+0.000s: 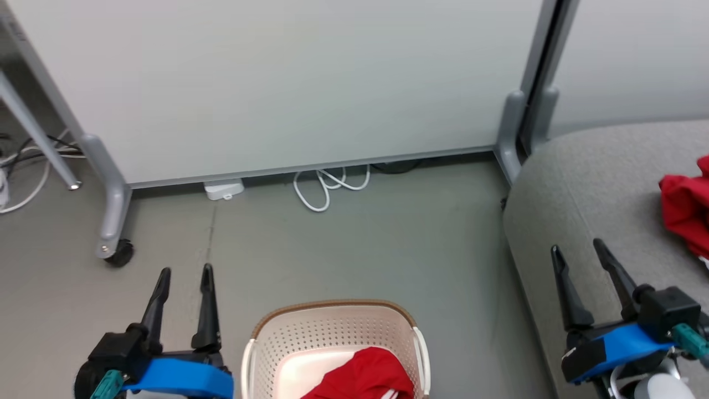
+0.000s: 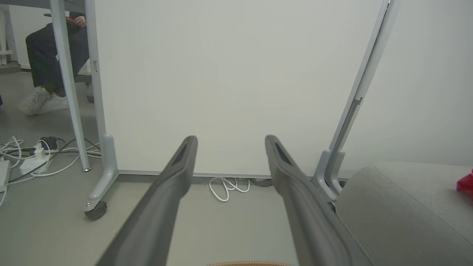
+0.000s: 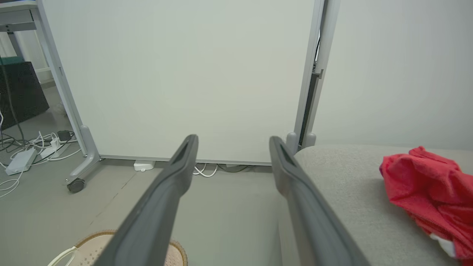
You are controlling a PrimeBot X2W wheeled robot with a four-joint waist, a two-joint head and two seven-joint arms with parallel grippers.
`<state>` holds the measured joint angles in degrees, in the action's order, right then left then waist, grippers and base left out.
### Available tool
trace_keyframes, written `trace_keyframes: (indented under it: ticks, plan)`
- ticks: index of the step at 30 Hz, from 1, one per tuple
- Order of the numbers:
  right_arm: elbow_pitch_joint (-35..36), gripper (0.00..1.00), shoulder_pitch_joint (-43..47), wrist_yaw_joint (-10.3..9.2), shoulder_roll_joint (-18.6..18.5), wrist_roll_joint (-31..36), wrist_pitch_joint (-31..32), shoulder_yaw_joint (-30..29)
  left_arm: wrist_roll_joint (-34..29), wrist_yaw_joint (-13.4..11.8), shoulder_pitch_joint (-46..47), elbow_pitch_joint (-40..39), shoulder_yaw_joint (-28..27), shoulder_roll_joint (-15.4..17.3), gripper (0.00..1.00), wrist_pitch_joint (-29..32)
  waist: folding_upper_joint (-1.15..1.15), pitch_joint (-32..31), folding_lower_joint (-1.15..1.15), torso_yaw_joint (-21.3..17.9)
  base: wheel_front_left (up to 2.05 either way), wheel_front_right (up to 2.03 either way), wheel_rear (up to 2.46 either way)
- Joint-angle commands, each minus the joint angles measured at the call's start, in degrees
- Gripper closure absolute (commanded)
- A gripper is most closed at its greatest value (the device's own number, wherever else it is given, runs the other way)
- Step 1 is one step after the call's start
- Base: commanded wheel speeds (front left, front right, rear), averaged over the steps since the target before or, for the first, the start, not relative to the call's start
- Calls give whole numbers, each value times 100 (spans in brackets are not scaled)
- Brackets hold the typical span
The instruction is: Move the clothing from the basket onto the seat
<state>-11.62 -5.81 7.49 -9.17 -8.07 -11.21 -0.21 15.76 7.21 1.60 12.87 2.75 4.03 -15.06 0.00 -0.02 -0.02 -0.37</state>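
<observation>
Red cloth, the striped garment (image 1: 368, 374), is seen lying in the basket (image 1: 332, 332) at the lowest edge of the head view, so half of the task is judged undone. It is flanked by the left end effector (image 1: 185, 270) and the right end effector (image 1: 577, 246). Each is held with its fingers spread and nothing between them, presumably so that either can be brought down for a grasp. The right one is seen against the near corner of the seat (image 1: 598, 183), on which the other garment (image 1: 684, 208) is heaped, well apart from the basket. Beyond, a white cable (image 1: 327, 188) is coiled on the floor at the foot of a pale partition (image 1: 277, 83). Much is cut off. The basket's near half and most of the striped garment are lost at the frame's bottom, and the other garment at the right edge, so no lettering can be made out.
</observation>
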Motion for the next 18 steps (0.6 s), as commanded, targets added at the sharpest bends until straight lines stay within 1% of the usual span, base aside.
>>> trace_keyframes:
  ticks: [1,6,11,18]
  plan:
    - [100,0,183,1,77,57,30,-34,-58,42,-56,48,-83,24,0,-16,0,-122,2,155,0,0,0]
    - [378,0,464,1,322,168,127,-153,-200,45,-166,209,-295,92,0,-16,0,-179,2,264,0,0,0]
    - [412,0,615,1,415,200,141,-223,-312,46,-253,385,-284,140,0,-17,0,-198,2,321,0,0,0]
    - [378,0,712,1,495,189,133,-294,-289,47,-291,430,-247,151,0,-17,0,-202,2,347,0,0,0]
